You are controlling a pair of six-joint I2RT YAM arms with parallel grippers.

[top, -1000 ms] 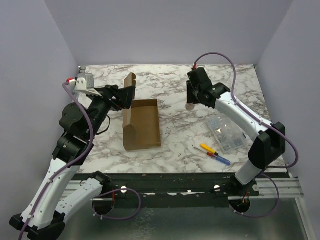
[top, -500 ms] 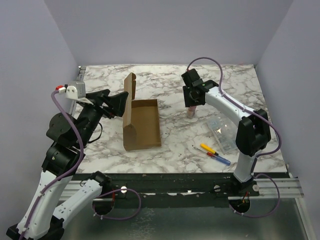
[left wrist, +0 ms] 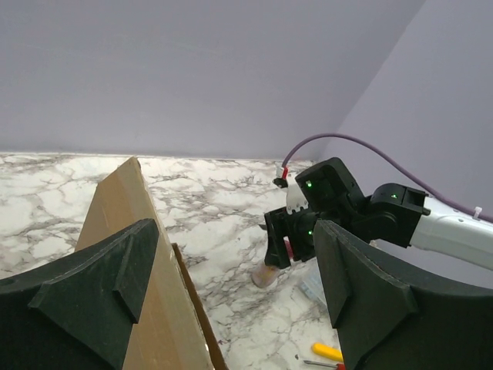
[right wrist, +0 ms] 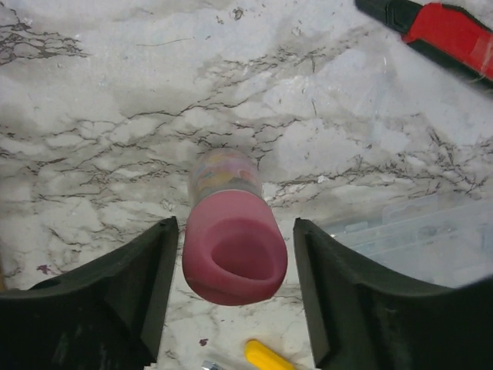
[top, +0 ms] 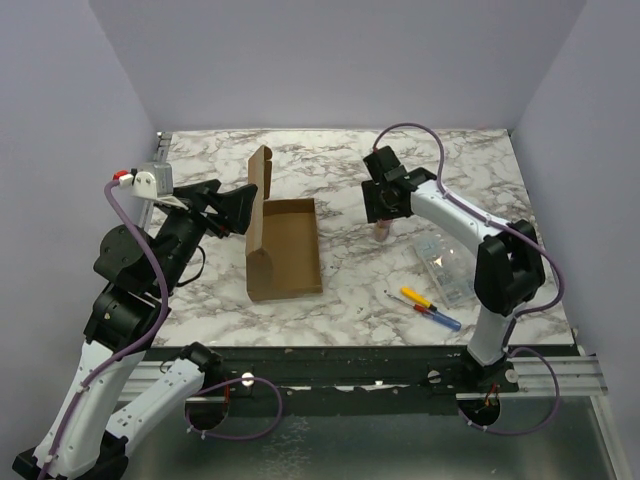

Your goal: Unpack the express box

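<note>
R fingers [right wrist: 108, 301] are spread, straddling a pink-capped bottle [right wrist: 231, 254] that stands on the counter [right wrist: 92, 116]. There's a thin gap each side, so no pinch. L fingers [left wrist: 77, 293] are spread wide, nothing held. The lid flap [left wrist: 123, 223] rises betw. them, hard by one finger; contact can't tell.

Express box [top: 288, 250] sits left of centre, just beside L fingers, well apart from the bottle.

Progress, my read: nearly done. Lid is up and the tray looks empty from above, though the strip under the lid is hidden. Out on the right: bottle, clear case [top: 450, 265], pen-like tools [top: 428, 305]. Left to do: prob. a last check inside.

Box lies flat, open side up. Long axis runs near-to-far, away from the arm bases, slight tilt. Lid is hinged on the left long edge, approx. upright.
</note>
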